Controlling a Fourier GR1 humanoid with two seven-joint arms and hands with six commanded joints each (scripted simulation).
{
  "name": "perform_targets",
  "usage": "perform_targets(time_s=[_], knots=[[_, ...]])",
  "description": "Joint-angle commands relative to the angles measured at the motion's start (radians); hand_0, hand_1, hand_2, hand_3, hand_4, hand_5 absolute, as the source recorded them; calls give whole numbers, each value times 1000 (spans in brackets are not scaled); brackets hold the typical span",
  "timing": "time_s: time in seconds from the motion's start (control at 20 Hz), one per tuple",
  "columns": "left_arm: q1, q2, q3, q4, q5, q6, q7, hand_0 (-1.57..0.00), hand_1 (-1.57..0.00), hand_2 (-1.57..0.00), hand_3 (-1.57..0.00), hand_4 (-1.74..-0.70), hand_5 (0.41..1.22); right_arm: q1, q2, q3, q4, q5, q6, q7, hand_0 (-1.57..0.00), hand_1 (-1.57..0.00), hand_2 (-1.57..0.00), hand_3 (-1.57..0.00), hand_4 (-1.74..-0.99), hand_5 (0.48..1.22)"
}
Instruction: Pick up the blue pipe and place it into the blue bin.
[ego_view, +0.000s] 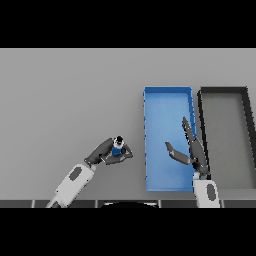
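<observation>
Nearest, left of the blue bin (168, 102), the left robot hand (106, 152) has its fingers and thumb curled round the blue pipe (118, 148), grasping it just above the grey tabletop (65, 100). The pipe stands roughly upright with a dark top end, well apart from the bin's left wall. The right robot hand (189, 147) hangs released over the bin's right half, fingers straight, thumb spread toward the bin's middle. Just beside the bin's right wall lies a black bin (223, 90).
</observation>
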Motion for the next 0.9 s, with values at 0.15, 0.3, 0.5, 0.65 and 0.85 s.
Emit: perform_targets(time_s=[0.15, 0.3, 0.5, 0.65, 0.85], knots=[[-6, -14, -7, -58, 6, 19, -25, -1474, -1487, -1496, -1403, -1699, 1187, 6, -3, 5, -6, 12, -3, 17, 1, 1, 1, 1, -1244, 623], [-20, -12, -21, -143, 18, 15, -8, -1521, -1528, -1533, -1433, -1714, 1204, -4, -6, -1, 9, 19, -10, 22, 1, 1, 1, 1, -1239, 629], [-60, 4, -23, -237, 55, -1, 64, -1551, -1553, -1555, -1445, -1723, 1214, -6, -16, -8, 20, 19, -6, -4, 1, 1, 1, 1, -1217, 635], [-77, 1, -36, -267, 63, -1, 123, -1561, -1562, -1563, -1445, -1726, 1217, -1, -19, -10, 19, 19, -4, -20, 1, 1, 1, 1, -1208, 640], [-92, -1, -40, -254, 55, -5, 140, -1567, -1567, -1568, -1441, -1728, 1219, 5, -11, -4, 25, 26, -7, -19, 1, 1, 1, 1, -1184, 629]])
